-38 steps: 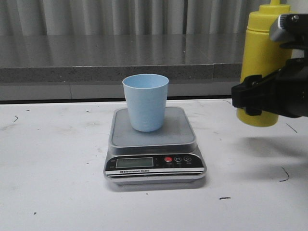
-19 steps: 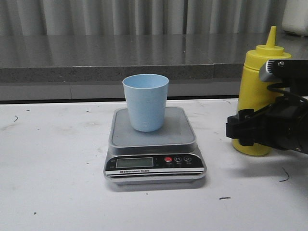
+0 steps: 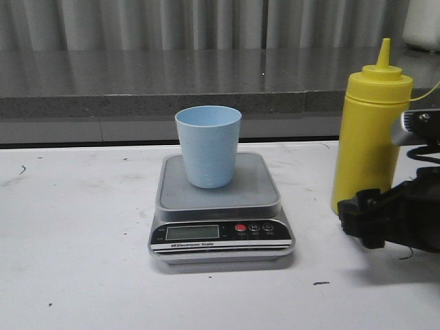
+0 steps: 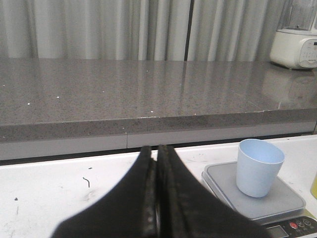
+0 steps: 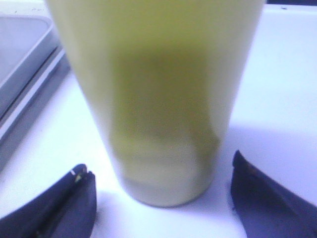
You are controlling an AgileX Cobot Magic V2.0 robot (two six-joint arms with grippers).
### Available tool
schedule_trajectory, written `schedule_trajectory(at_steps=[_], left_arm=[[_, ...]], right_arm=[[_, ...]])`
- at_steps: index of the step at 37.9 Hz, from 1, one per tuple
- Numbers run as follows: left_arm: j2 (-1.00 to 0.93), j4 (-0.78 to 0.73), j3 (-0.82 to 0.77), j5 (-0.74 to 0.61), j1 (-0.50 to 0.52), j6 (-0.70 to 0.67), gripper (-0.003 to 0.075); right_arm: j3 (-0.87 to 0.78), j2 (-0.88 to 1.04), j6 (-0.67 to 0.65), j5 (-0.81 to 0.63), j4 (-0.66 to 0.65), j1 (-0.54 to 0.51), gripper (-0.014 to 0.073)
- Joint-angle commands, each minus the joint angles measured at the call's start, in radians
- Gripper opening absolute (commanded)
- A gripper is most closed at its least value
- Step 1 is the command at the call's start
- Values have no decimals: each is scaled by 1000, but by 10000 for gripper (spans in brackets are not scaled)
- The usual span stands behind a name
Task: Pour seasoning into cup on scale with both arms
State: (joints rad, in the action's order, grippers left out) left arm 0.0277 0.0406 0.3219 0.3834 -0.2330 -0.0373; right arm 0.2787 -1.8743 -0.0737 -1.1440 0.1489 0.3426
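The pale blue cup stands upright on the silver scale at the table's middle. The yellow seasoning bottle stands upright on the table to the right of the scale, nozzle up. My right gripper is open, low in front of the bottle's base and not touching it. In the right wrist view its fingers flank the bottle with gaps on both sides. My left gripper is shut and empty, left of the scale and cup. It is out of the front view.
A grey stone counter ledge runs along the back of the white table, with curtains behind it. A white appliance stands on the ledge at the far right. The scale's corner lies close beside the bottle.
The bottle has come down from a raised hold to stand on the table. My right gripper has let go of it, opened, and drawn back low in front of it.
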Motion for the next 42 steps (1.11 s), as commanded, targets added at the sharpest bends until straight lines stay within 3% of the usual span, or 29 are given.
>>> schedule_trajectory(at_steps=[1,6,15,16,23,29,37,42], left_arm=[[10,10,25,-85,-1,-7,-20],[10,10,25,-85,-1,-7,-20],[10,10,25,-85,-1,-7,-20],[10,10,25,-85,-1,-7,-20],[10,10,25,-85,-1,-7,-20],[10,10,25,-85,-1,-7,-20],[10,10,25,-85,-1,-7,-20],[10,10,25,-85,-1,-7,-20]], right_arm=[[-59,90,-25,-143,-18,0,580],[-127,183,-25,-143,-18,0,527],[-205,325,-24,-143,-18,0,-43],[-217,342,-23,-143,-18,0,-78],[-262,526,-21,-138,-17,0,-62],[-260,722,-14,-30,-17,0,-62],[-204,992,39,267,-16,0,-62],[-73,1153,106,565,-16,0,-62]])
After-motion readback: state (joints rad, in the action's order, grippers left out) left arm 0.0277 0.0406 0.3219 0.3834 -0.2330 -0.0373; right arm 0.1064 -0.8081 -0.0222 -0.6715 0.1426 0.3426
